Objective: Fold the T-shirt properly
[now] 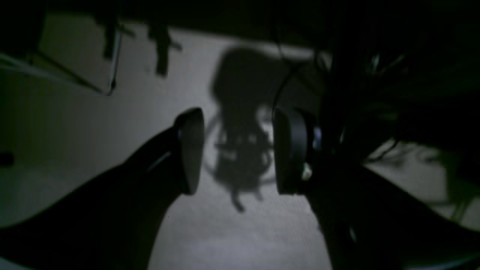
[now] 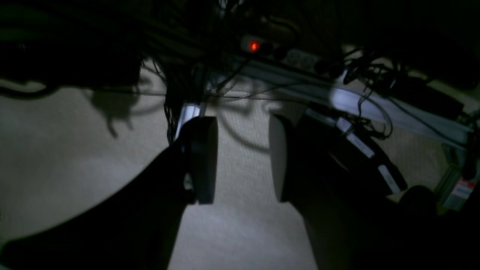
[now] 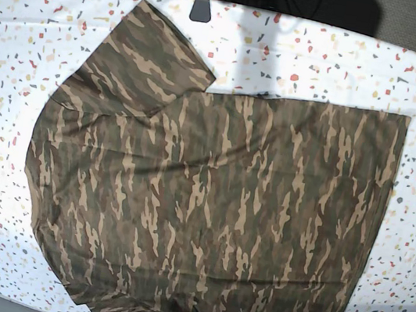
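Note:
The camouflage T-shirt (image 3: 216,205) lies spread flat across the table in the base view. Its hem points right, one sleeve (image 3: 141,54) lies at the upper left and the other reaches the front edge. No arm shows in the base view. In the dim left wrist view my left gripper (image 1: 240,150) is open over pale carpet, with nothing between its fingers (image 1: 191,150). My right gripper (image 2: 242,161) is likewise open and empty above carpet in the right wrist view. The T-shirt is out of view in both wrist views.
The white speckled table (image 3: 327,56) frames the shirt on all sides. In the right wrist view, tangled cables, a power strip with a red light (image 2: 254,46) and a metal rail (image 2: 348,99) lie beyond the gripper. Dark stand legs (image 1: 161,48) show in the left wrist view.

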Robot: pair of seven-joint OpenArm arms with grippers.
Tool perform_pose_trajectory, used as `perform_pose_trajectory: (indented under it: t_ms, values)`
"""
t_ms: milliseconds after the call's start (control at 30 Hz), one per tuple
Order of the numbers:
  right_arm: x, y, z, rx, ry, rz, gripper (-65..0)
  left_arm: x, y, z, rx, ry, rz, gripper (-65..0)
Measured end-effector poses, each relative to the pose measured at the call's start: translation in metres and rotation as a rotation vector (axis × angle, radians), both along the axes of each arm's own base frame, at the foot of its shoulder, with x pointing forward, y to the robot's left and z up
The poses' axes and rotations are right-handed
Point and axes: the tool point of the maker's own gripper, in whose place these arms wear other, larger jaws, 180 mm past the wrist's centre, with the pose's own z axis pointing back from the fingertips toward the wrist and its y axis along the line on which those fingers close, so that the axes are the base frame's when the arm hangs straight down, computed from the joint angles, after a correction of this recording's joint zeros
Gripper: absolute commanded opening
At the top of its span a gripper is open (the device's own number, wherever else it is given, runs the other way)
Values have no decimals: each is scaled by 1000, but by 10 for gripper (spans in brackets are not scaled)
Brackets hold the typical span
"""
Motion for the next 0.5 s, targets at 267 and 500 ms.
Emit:
perform_pose_trajectory:
  t_ms: [267, 500]
  values:
    - [-29, 6, 36, 32, -4, 0, -413, -29, -6, -13, -21, 169, -113, -358]
    - [-24, 5, 78, 46, -104, -18, -413, -18, 6, -11, -11, 179, -132, -358]
